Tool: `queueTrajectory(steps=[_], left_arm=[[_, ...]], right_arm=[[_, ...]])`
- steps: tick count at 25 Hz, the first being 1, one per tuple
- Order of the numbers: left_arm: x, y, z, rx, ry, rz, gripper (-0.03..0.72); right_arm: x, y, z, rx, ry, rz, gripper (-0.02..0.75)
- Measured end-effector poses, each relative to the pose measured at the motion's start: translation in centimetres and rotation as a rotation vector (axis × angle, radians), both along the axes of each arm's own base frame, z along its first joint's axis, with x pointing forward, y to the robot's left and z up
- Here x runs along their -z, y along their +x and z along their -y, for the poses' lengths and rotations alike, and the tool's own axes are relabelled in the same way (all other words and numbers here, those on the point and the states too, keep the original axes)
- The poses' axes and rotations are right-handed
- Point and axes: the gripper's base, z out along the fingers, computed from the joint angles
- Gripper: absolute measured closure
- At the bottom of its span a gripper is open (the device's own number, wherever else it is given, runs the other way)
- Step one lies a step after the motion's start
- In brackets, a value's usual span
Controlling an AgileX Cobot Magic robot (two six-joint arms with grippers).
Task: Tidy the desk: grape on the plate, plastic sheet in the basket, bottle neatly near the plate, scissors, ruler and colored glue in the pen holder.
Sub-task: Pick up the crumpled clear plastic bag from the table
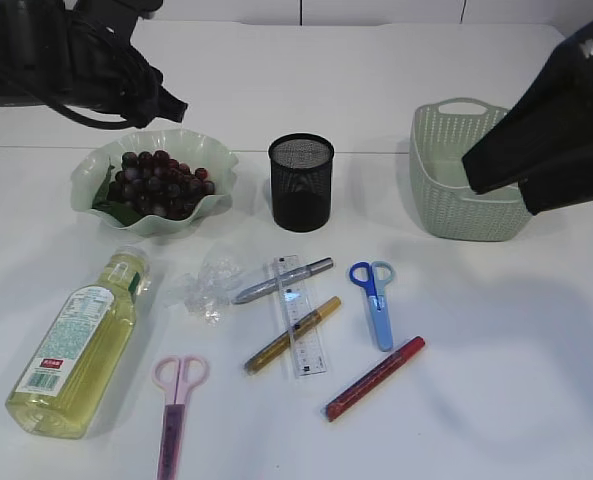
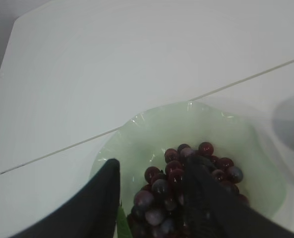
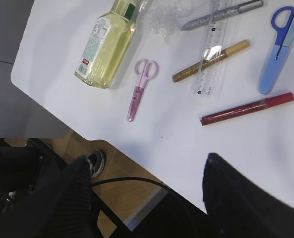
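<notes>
A dark red grape (image 1: 161,185) bunch lies on the green wavy plate (image 1: 96,172). My left gripper (image 2: 154,163) hangs just above it, jaws apart, with the grape (image 2: 186,173) below them and nothing gripped. The bottle (image 1: 81,345) of yellow liquid lies on its side at the front left. Beside its cap is the crumpled plastic sheet (image 1: 208,283). The clear ruler (image 1: 298,315) lies across silver glue (image 1: 281,281) and gold glue (image 1: 291,335), with red glue (image 1: 374,378) to the right. Blue scissors (image 1: 376,300) and pink scissors (image 1: 176,410) lie flat. My right gripper (image 3: 147,158) is open and empty, high over the table's right side.
The black mesh pen holder (image 1: 301,182) stands upright behind the ruler. A green woven basket (image 1: 456,175) sits at the back right, partly behind my right arm (image 1: 556,120). The table's front corner and the floor show in the right wrist view.
</notes>
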Motion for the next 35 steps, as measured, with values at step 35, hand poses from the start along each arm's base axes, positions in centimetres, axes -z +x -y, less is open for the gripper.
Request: queueTrajectory(steps=[35], left_arm=[[-2.2, -1.6, 2.3, 0.122, 0.072, 0.048, 0.415]], right_arm=[[1.1, 0.9, 0.2, 0.022, -0.048, -0.049, 0.194]])
